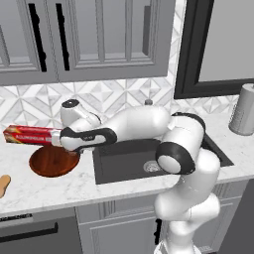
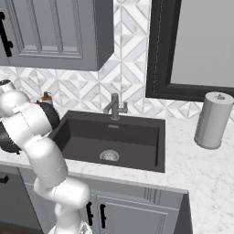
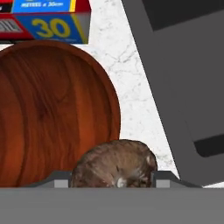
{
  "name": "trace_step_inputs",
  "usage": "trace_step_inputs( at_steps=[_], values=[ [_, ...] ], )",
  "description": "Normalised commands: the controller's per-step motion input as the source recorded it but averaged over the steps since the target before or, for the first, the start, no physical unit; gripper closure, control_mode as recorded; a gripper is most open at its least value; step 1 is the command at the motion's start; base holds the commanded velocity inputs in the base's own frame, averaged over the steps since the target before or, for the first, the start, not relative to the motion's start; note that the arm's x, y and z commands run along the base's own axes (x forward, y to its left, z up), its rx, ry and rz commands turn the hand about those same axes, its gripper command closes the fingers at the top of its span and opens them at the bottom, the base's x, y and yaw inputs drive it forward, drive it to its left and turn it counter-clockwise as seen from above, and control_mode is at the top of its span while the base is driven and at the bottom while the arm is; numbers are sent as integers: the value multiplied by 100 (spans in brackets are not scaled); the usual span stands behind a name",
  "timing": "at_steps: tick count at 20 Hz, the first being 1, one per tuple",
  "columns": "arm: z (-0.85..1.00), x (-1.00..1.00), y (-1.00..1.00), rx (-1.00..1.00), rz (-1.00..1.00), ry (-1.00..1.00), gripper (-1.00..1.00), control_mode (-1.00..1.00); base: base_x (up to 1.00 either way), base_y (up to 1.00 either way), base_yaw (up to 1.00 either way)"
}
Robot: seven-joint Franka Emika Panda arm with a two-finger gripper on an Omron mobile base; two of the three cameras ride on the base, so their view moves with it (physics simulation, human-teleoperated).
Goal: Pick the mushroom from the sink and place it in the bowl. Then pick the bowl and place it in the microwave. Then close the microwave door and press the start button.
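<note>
1. Gripper point(image 3: 113, 181) is sitting partly open, jaws closed around the mushroom point(image 3: 114, 164); the brown lump is filling the gap between the two finger tips point(image 3: 61, 178) in the hand view.
2. Mushroom is being held off the counter, at the near rim of the bowl point(image 3: 52, 113), overlapping its right-hand edge as seen past the fingers.
3. Bowl is lying ahead and to the left of the fingers, empty, glossy reddish-brown wood grain showing.
4. Foil box point(image 3: 46, 19), red and blue, is lying beyond the bowl's far rim, just beside it; cannot tell if touching.
5. Sink point(image 3: 183, 87) is running along the right of the fingers, dark wall sloping away, marble counter point(image 3: 131, 74) strip between it and the bowl.
6. Left base view: the arm is reaching left, hand point(image 1: 74, 140) hanging over the bowl point(image 1: 53, 161); foil box point(image 1: 30, 135) behind it.
7. Sink point(image 2: 114, 139) with silver drain point(image 2: 109, 156) and faucet point(image 2: 114, 107) is showing in the right base view; grey canister point(image 2: 212, 121) standing well right of it.
</note>
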Motion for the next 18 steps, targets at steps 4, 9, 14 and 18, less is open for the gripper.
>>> trace_step_inputs(
  at_steps=[4,9,14,18],
  values=[
    [-35,23,28,0,-8,7,100,-100,0,0,0],
    [-28,25,31,0,-9,7,100,-100,0,0,0],
    [-31,10,21,0,-6,3,-100,-100,0,0,0],
    [-21,0,0,0,-5,0,-100,-100,0,0,0]
  ],
)
